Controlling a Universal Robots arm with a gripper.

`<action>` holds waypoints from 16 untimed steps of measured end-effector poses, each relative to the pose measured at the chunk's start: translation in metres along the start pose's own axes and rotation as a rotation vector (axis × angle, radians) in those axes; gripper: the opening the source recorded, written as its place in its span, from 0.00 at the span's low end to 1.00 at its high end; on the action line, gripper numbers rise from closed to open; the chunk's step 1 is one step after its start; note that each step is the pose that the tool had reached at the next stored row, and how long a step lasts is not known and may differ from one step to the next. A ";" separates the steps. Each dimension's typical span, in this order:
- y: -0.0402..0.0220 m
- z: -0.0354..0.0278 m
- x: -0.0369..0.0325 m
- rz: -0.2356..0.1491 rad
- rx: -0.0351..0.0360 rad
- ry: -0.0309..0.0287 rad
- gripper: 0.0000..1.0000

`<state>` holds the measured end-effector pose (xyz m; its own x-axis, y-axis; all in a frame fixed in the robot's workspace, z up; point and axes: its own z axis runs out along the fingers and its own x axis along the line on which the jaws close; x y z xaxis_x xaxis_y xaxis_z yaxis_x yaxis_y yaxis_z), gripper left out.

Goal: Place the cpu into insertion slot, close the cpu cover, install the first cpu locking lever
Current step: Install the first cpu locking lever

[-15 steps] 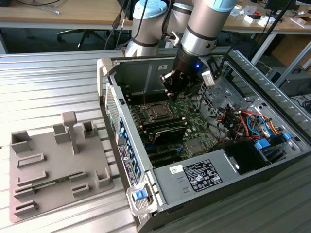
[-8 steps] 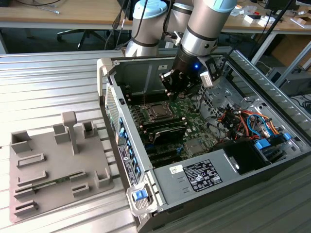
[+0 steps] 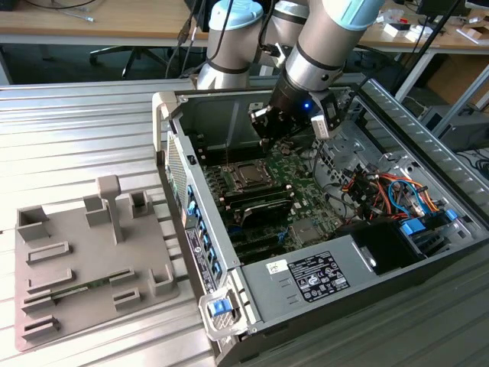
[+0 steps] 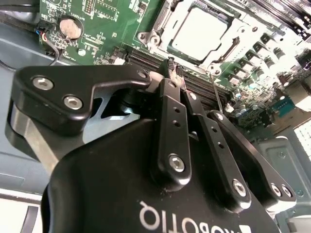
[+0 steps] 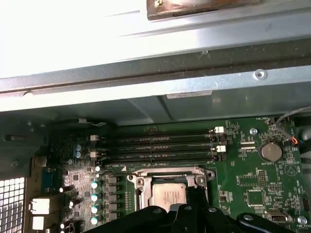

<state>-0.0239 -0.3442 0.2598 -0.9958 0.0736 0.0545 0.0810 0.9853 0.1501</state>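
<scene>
The gripper [image 4: 173,68], fingers pressed together and holding nothing, hovers just beside the cpu [image 4: 200,31] seated under the cpu cover [image 4: 228,36] below it.

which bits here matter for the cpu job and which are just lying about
Part of the job:
- cpu, seated in its slot
- cover down around the chip
- locking lever, thin rod beside the socket
- tool, fingers together, just off the socket

Lying about:
- grey tray outside the case
- coin battery
- coloured cables

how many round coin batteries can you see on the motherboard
1. The coin battery sits on the green motherboard, off to one side of the cpu beyond the socket's corner. Others may be hidden behind the gripper.
</scene>
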 end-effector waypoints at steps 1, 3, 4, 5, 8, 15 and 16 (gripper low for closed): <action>0.0000 0.0000 0.0000 0.000 -0.0001 0.0000 0.11; -0.0001 0.0000 0.0007 0.000 -0.0001 0.0000 0.11; -0.0002 0.0001 0.0024 0.000 -0.0001 0.0000 0.11; -0.0004 0.0002 0.0041 0.000 -0.0002 0.0000 0.11; -0.0011 0.0005 0.0126 0.000 -0.0001 -0.0003 0.11; -0.0062 0.0010 0.0334 0.000 -0.0002 -0.0004 0.11; -0.0063 0.0012 0.0354 0.000 -0.0002 -0.0004 0.11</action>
<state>-0.0597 -0.3477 0.2596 -0.9958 0.0735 0.0541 0.0809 0.9853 0.1503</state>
